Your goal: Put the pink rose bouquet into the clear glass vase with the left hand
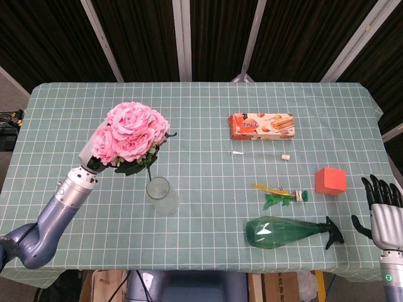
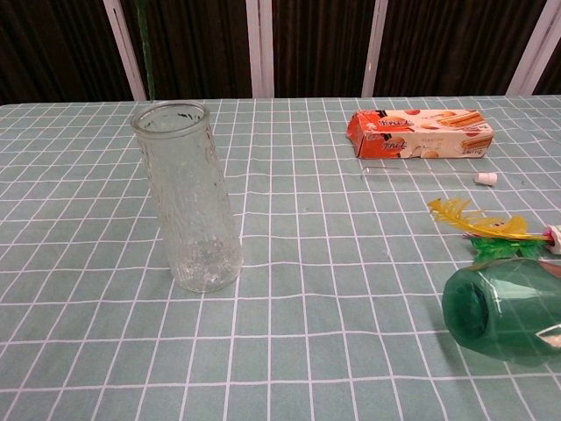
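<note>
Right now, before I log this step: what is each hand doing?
Left hand: holding the pink rose bouquet above the glass vase.
Right hand: open, fingers spread, holding nothing.

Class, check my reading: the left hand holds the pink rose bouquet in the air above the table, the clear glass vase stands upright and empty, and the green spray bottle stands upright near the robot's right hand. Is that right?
One detail is wrong: the green spray bottle lies on its side, as the head view shows. The rest holds: the left hand holds the pink rose bouquet in the air, and the clear glass vase stands upright and empty.
</note>
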Available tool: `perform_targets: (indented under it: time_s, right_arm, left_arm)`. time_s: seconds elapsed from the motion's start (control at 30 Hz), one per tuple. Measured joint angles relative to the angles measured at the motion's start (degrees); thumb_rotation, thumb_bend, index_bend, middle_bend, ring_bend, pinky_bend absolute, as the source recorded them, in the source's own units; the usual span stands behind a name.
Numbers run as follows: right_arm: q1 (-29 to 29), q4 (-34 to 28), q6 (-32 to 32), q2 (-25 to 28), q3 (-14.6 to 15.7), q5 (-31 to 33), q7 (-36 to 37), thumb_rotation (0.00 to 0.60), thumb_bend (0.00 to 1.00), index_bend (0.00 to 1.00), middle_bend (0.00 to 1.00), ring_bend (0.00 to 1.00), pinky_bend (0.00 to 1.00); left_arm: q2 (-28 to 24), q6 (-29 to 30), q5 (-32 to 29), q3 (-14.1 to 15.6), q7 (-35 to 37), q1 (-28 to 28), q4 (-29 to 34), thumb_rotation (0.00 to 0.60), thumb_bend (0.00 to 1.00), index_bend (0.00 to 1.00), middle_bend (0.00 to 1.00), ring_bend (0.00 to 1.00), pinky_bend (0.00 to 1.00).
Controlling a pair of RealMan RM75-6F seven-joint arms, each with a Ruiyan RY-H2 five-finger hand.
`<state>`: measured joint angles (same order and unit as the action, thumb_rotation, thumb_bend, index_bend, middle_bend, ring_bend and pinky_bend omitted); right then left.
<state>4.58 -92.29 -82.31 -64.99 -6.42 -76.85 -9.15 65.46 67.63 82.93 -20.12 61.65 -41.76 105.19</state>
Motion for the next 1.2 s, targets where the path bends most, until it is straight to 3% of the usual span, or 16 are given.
perform_targets:
  time_s: [0.3,0.67,1.03,1.2]
  right_arm:
    - [0.01,0.3,0.05,0.0,-0.15,0.15,0.66,0.6,0.31,0.07,0.03,0.01,0.0]
    - [-0.27,0.24,-0.5,0.2,-0.21,-0.09,1.28,0.6,0.31,0.07,0.03,0.01,0.0]
    - [-0.51,0.04,-0.65,0.59,-0.33,0.09,2.1,0.6,0.31,0.07,0.03,0.01,0.0]
    - [-0.68,-0.03,-1.01,0.69,-0.3,-0.21,2.36,0.6,0.31,0.07,0.03,0.01,0.0]
  left_arm:
    - [0.31,-0.54,-0.68,-0.58,-5.01,-0.74,3.31,0.6,0.4,0.39,0.46,0.32,0.47]
    - [3.42,-1.93,-0.27,1.23,-5.44,-1.26,-0.3,0.6,0.4,0.39,0.46,0.32,0.47]
    - [8.37,-4.88,2.65,5.74,-4.6,-2.3,-7.16,0.6,0.39,0.39,0.45,0.32,0.48]
    - [10.69,-4.63,5.51,7.96,-2.58,-2.48,-10.48,0.6,0.34,0.36,0.41,0.27,0.39]
